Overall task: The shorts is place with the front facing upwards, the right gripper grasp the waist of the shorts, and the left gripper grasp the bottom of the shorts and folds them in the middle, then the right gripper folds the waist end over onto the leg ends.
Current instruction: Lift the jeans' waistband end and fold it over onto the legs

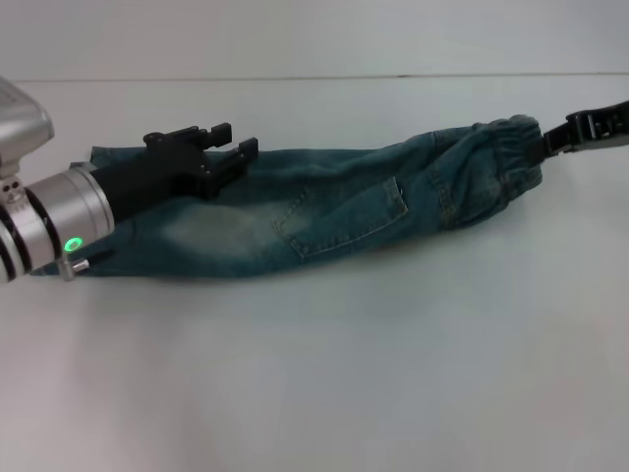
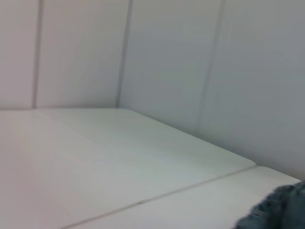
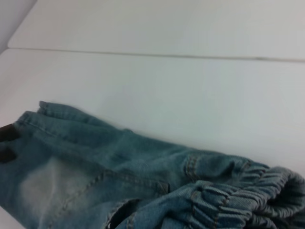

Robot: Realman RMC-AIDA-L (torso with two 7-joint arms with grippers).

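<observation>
The blue denim shorts lie folded lengthwise on the white table, leg ends to the left and elastic waist to the right. My left gripper hovers over the leg end near the far edge, fingers apart with nothing between them. At the right end, my right gripper pinches the waistband. The right wrist view shows the gathered waist close up, the shorts stretching away, and the left fingertips at the far end. A corner of denim shows in the left wrist view.
A white wall rises behind the table's far edge. The table seam and wall panels show in the left wrist view. Bare tabletop lies in front of the shorts.
</observation>
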